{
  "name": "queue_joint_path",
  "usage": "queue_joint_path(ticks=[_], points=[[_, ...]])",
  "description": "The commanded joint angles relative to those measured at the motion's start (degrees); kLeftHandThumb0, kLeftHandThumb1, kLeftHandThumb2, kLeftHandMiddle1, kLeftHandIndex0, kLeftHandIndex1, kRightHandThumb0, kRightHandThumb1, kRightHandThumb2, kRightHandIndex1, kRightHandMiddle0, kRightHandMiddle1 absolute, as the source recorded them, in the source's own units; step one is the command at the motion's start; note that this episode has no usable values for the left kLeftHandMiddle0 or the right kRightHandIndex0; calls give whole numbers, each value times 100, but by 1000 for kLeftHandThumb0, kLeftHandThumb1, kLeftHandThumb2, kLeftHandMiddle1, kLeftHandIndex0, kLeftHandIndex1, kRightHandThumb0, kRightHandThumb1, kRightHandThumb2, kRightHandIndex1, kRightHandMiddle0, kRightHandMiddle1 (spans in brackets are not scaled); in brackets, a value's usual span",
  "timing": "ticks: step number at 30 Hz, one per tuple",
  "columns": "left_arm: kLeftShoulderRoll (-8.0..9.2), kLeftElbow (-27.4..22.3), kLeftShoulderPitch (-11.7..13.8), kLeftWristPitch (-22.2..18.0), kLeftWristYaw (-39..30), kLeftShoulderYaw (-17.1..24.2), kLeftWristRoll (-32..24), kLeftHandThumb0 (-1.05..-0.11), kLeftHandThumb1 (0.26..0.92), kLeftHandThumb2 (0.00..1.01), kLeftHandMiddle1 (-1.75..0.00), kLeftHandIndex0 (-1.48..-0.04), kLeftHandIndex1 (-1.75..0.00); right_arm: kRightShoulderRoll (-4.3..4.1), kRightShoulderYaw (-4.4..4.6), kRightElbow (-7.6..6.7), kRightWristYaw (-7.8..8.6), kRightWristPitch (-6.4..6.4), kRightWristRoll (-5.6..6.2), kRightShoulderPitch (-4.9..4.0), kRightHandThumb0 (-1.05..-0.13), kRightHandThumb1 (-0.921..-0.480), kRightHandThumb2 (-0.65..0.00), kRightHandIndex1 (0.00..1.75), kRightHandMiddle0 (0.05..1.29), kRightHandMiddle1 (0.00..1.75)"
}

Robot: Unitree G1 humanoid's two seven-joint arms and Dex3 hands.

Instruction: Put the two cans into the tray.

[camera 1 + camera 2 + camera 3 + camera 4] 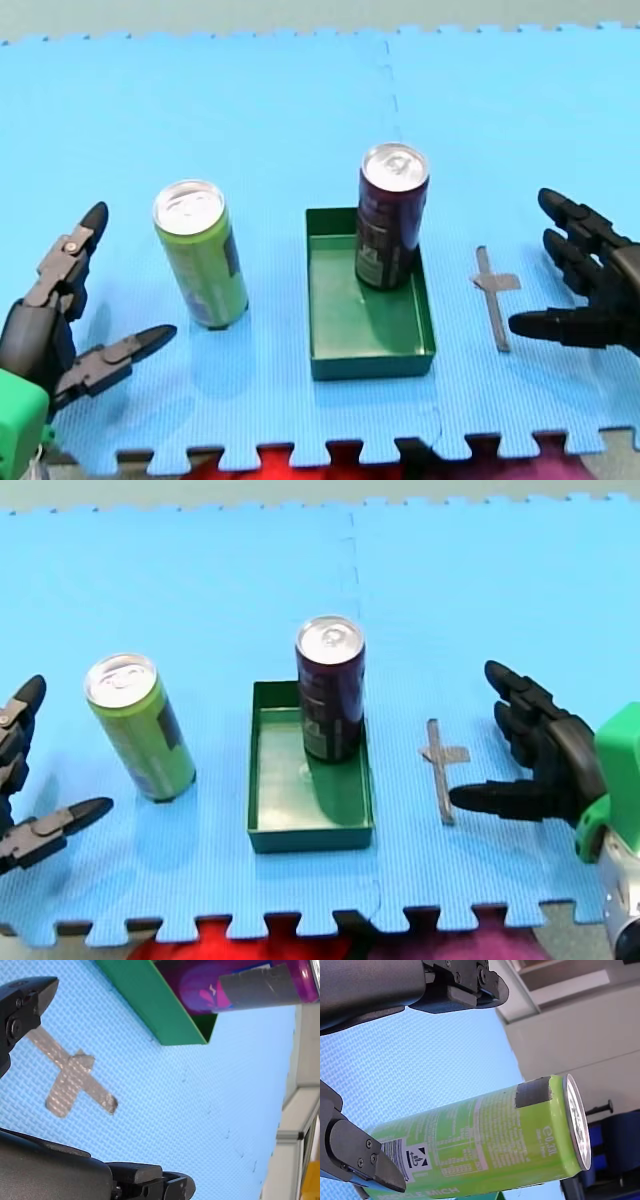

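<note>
A dark purple can [391,215] stands upright in the far end of the green tray [366,340]; it also shows in the first wrist view, purple can [240,985] above the tray wall [150,1000]. A green can [201,253] stands upright on the blue mat to the left of the tray, and lies close in the second wrist view, green can [485,1145]. My left hand [85,300] is open at the mat's left edge, a little apart from the green can. My right hand [580,280] is open to the right of the tray, holding nothing.
A grey tape cross [493,292] is stuck on the blue foam mat [300,120] between the tray and my right hand. The mat's toothed front edge [330,450] runs close below the tray. The near half of the tray floor is bare.
</note>
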Motion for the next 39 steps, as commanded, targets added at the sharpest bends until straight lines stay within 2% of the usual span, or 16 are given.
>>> queue_joint_path(ticks=[1, 7, 17, 20, 24, 32, 39], points=[[11, -119, 40, 144, 16, -13, -20, -979, 618, 0, -3, -178, 0, -20, -36, 32, 21, 8, 28, 17, -420, -628, -5, 29, 160, 1], [7, -142, 1, 470, -89, -28, -111, -981, 610, 0, -21, -162, 0, -13, -86, 68, 59, 23, 63, 33, -415, -632, -3, 30, 162, 1], [21, 213, -204, 495, -528, 32, -400, -962, 581, -1, -34, -155, 0, -3, -162, 101, 132, 81, 126, 52, -393, -636, -2, 25, 166, 2], [-8, 304, -283, 606, -977, 123, -760, -911, 559, 0, -29, -156, 0, 1, -171, 136, 108, 71, 115, 62, -396, -638, -2, 24, 167, 1], [-39, 407, -428, 1011, -1850, 331, -1463, -840, 537, 1, -22, -162, -2, -4, -176, 159, 105, 66, 108, 63, -414, -640, -2, 21, 169, 1], [-48, 716, -626, 965, -2265, 517, -1624, -721, 517, 1, -22, -187, -7, 15, -177, 196, 87, 60, 95, 73, -460, -644, -2, 16, 175, 2], [-37, 1071, -816, 706, -2339, 606, -1512, -694, 523, 3, -21, -208, -9, 13, -189, 233, 102, 44, 95, 76, -519, -653, -3, 12, 183, 4]])
